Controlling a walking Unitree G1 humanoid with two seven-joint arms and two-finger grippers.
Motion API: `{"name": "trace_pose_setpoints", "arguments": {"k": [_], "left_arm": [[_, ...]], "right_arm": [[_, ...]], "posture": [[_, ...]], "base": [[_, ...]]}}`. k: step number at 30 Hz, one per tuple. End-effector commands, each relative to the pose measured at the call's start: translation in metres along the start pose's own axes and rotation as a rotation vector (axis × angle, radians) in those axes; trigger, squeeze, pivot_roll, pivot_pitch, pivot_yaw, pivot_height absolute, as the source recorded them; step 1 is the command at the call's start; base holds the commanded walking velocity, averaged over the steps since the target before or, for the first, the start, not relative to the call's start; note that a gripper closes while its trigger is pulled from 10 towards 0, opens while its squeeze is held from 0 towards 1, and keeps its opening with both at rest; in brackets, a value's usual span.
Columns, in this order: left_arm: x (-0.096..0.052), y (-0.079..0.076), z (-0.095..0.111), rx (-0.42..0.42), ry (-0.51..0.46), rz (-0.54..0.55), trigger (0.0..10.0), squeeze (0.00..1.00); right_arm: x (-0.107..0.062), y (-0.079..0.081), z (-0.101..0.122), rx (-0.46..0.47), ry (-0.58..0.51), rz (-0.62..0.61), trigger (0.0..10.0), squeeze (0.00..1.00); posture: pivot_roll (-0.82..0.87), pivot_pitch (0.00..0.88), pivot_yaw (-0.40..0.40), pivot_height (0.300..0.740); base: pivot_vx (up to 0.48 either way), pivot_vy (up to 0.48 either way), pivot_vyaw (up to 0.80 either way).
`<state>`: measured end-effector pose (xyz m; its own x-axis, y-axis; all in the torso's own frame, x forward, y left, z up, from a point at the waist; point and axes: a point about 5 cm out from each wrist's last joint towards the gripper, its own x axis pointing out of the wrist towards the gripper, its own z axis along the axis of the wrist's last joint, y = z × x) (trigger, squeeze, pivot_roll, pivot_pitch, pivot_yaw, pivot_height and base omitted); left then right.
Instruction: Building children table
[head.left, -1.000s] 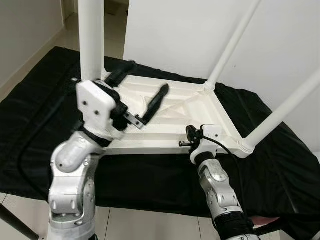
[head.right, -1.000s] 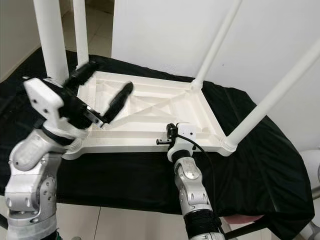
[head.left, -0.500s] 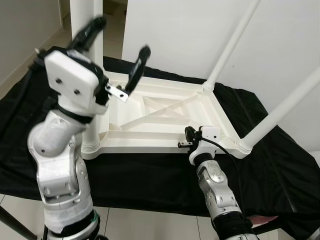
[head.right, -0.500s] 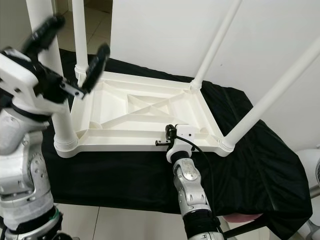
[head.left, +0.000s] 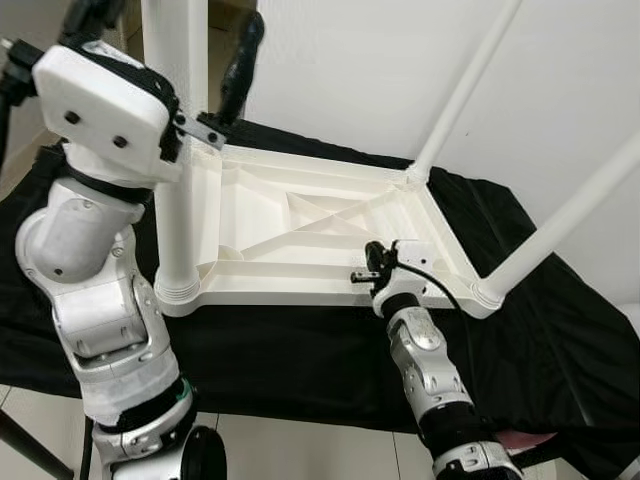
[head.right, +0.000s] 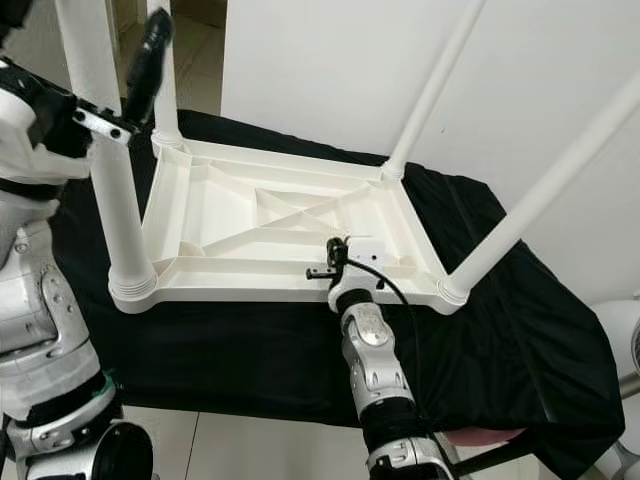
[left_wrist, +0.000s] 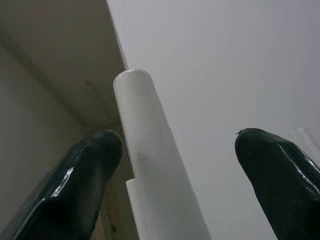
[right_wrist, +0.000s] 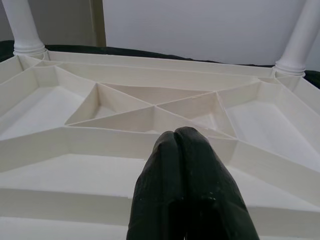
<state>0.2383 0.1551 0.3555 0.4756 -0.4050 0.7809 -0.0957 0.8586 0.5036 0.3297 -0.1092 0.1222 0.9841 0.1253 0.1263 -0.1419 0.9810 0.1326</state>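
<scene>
The left gripper (left_wrist: 185, 185) is raised high beside the near-left leg (head.left: 175, 150), and its two black fingers (left_wrist: 75, 185) are spread apart on either side of that leg; one finger appears to touch it, the other stands clear. The right gripper (right_wrist: 187, 185) is held low at the near edge of the children table (head.left: 320, 225), and its two fingers are pressed together with nothing between them, just above the near rim.

The table is seen upside down, its ribbed white underside facing up, lying on a black cloth (head.left: 300, 350) spread over a raised work surface. Four white legs are counted, one standing up from each corner: the near-left leg, a far-left leg (head.right: 160, 90), a far-right leg (head.left: 465, 90) and a near-right leg (head.left: 560, 225). Two silver arms are seen, one on each side. A white wall (head.left: 380, 60) is seen behind the table, and pale floor tiles (head.left: 300, 450) show at the near edge of the cloth.
</scene>
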Motion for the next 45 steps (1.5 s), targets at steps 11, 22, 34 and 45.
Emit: {"name": "trace_pose_setpoints", "arguments": {"k": [11,22,34,45], "left_arm": [[-0.008,0.050,-0.015,0.125,-0.009,0.725,10.0,0.00],[-0.012,0.050,-0.040,-0.143,0.006,0.754,10.0,0.00],[-0.021,0.001,-0.088,-0.329,0.281,0.456,10.0,0.00],[-0.065,-0.073,-0.091,-0.456,0.528,-0.054,10.0,0.00]], "right_arm": [[0.018,-0.003,-0.001,-0.008,-0.003,-0.020,10.0,0.00],[0.022,-0.002,-0.006,-0.026,0.018,-0.007,10.0,0.00],[0.022,-0.006,-0.008,-0.052,0.016,-0.013,10.0,0.00],[0.019,-0.018,-0.010,-0.095,0.009,-0.040,10.0,0.00]], "posture": [[0.14,0.000,-0.224,0.740],[0.15,0.000,-0.236,0.740],[0.14,0.000,-0.211,0.740],[0.11,0.000,-0.148,0.740]], "base": [[0.000,0.000,0.00],[0.000,0.000,0.00],[0.000,0.000,0.00],[0.000,0.000,0.00]]}}
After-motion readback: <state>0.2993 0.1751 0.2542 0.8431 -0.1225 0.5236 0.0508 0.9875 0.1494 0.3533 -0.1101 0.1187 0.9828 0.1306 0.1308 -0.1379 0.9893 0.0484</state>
